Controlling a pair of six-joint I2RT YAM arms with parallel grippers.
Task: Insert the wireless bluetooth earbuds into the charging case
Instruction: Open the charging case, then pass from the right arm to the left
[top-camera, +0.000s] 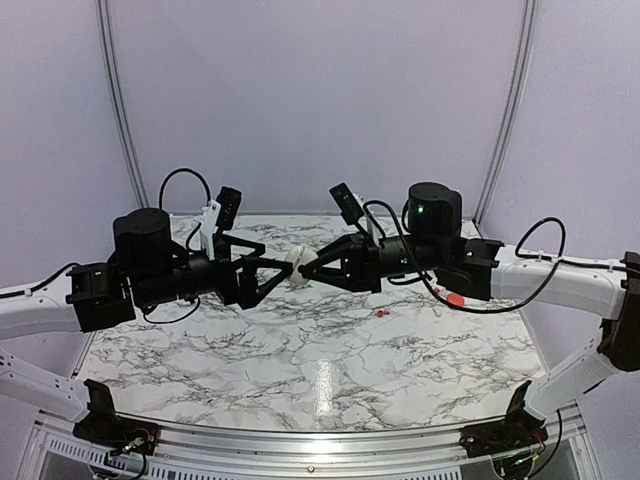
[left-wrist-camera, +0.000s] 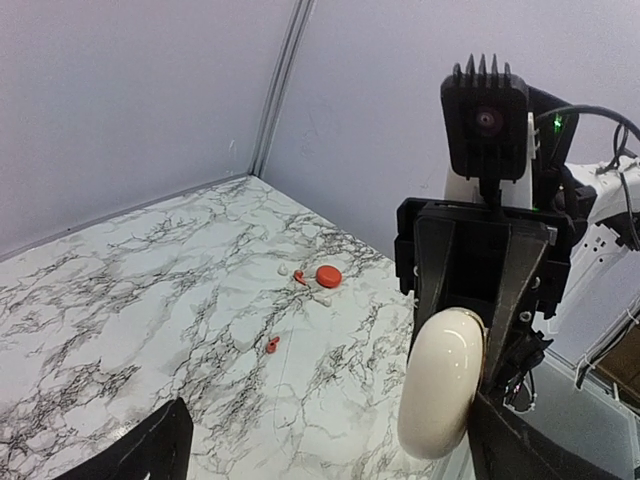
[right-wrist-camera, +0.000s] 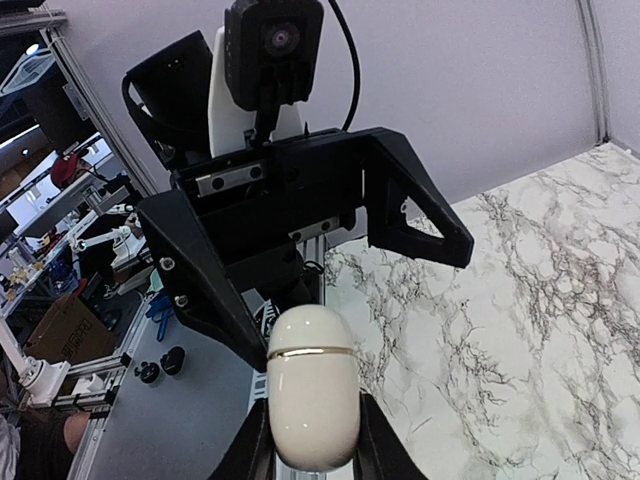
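A cream oval charging case (top-camera: 300, 266) with a gold seam, its lid closed, is held in mid-air above the table. My right gripper (right-wrist-camera: 311, 432) is shut on its lower half. My left gripper (left-wrist-camera: 330, 450) is open, and its fingers (right-wrist-camera: 415, 212) stand wide on either side of the case's upper half (left-wrist-camera: 444, 380), the case close to one finger. Two tiny red earbuds (left-wrist-camera: 272, 345) (left-wrist-camera: 299, 277) lie on the marble table; one also shows in the top view (top-camera: 382, 313).
A red round case (left-wrist-camera: 328, 276) lies on the marble table (top-camera: 320, 360) by the far earbud, also in the top view (top-camera: 455, 298). Two tiny white pieces (left-wrist-camera: 282, 269) lie beside it. Walls enclose the back and sides.
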